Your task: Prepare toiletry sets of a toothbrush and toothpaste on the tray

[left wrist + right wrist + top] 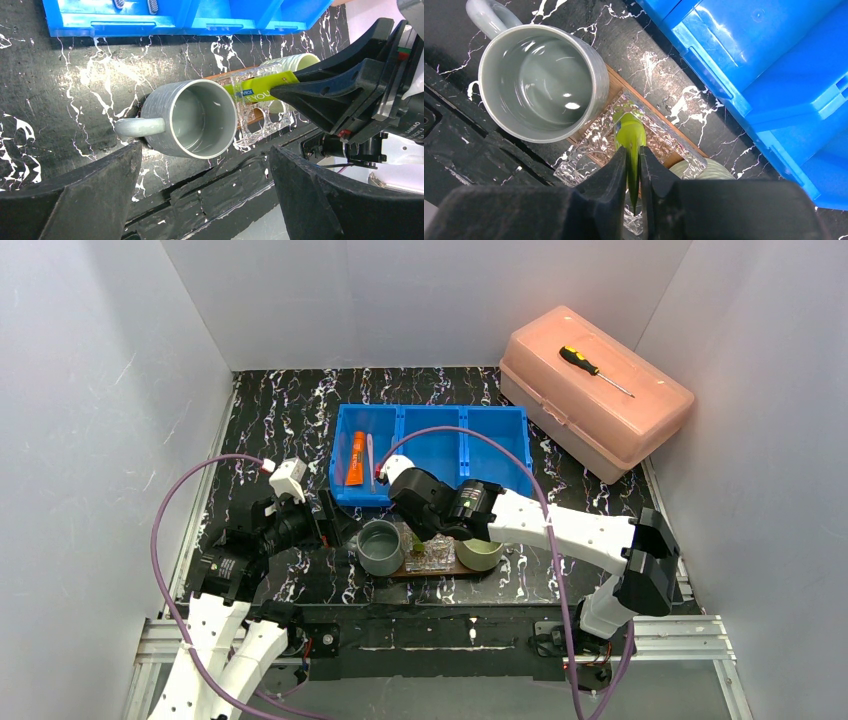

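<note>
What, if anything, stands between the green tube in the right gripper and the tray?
Only the clear holder: it sits on the tray under the green tube that the right gripper holds. The grey mug and pale green mug stand to either side.

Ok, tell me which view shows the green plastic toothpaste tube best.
Left wrist: the green tube lies side-on, label showing, in the right gripper. Right wrist shows only its thin edge between the fingers; top external, just a green speck.
</note>
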{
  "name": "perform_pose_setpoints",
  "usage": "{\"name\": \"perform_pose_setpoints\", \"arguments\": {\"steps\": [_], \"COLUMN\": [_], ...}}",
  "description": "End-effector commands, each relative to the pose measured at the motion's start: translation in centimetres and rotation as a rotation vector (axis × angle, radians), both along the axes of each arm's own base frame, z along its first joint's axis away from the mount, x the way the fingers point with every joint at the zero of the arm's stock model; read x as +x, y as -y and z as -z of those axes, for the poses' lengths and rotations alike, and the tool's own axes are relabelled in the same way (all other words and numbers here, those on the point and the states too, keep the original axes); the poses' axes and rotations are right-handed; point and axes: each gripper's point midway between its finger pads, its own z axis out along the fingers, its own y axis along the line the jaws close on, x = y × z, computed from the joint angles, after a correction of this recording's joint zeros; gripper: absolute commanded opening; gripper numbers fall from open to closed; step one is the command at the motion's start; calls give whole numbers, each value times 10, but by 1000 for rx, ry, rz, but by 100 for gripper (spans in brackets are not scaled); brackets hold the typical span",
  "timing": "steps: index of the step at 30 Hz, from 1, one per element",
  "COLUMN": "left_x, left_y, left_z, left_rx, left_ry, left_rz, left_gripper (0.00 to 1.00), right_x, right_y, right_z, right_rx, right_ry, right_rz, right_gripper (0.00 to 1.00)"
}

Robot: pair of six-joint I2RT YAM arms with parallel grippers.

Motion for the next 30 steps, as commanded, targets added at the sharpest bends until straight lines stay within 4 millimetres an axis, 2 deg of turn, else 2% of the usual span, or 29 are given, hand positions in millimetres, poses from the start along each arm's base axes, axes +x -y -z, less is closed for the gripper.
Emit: {"name": "perform_pose_setpoints", "arguments": {"steps": [1,10,22,30], "left_x": [-1,-1,0,2], "left_y": [3,3,4,4], "left_z": [2,2,3,5], "left_rx": [-1,-3,-3,-2], "left_ry": [1,-2,-7,-28], "left_rz": [25,28,30,28], "left_gripper": [98,98,98,98], "right_x": [4,7,19,26], "right_y": [-7,-8,-7,-3], "right_z": [0,-8,-50,-82], "right_rx": [19,23,42,76], "right_ry": [6,18,94,151], "right_rz": [6,14,35,54], "right_gripper": [25,35,48,53]}}
